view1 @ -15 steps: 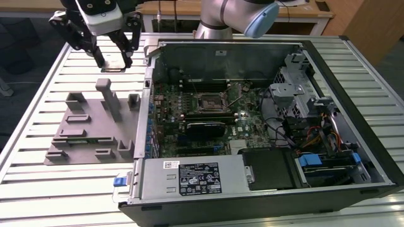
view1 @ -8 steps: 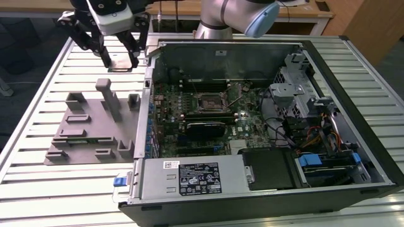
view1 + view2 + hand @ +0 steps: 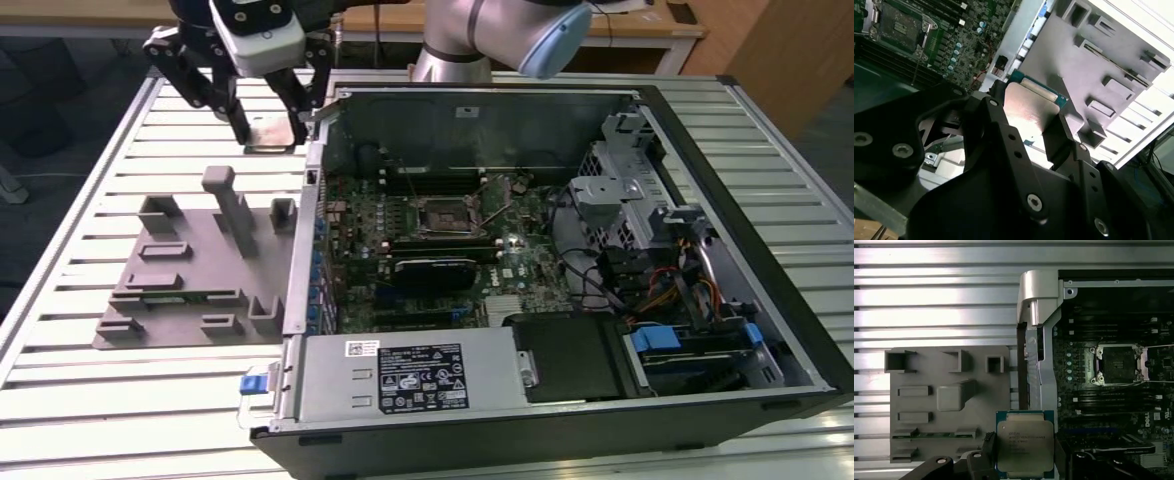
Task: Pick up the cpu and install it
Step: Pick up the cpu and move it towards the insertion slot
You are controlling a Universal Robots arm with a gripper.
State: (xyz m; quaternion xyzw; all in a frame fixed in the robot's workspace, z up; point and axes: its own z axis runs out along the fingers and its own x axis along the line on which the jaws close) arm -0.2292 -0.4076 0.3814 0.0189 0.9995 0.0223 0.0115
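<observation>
Two fingers (image 3: pixel 996 135) of my gripper (image 3: pixel 274 138) are clamped on opposite edges of the cpu (image 3: pixel 1025 444), holding it over the table (image 3: pixel 120 400) near the grey fixture (image 3: pixel 187 290), just outside the open computer case (image 3: pixel 534 445). One edge is cut off in the first wrist view, the gripper body hides part in the second wrist view, and the motherboard socket (image 3: pixel 1118 365) lies well apart.

Shiny smooth metal tops the cpu (image 3: pixel 1025 446); the fixture (image 3: pixel 934 365) is matt plastic, the table (image 3: pixel 954 300) ribbed metal.
</observation>
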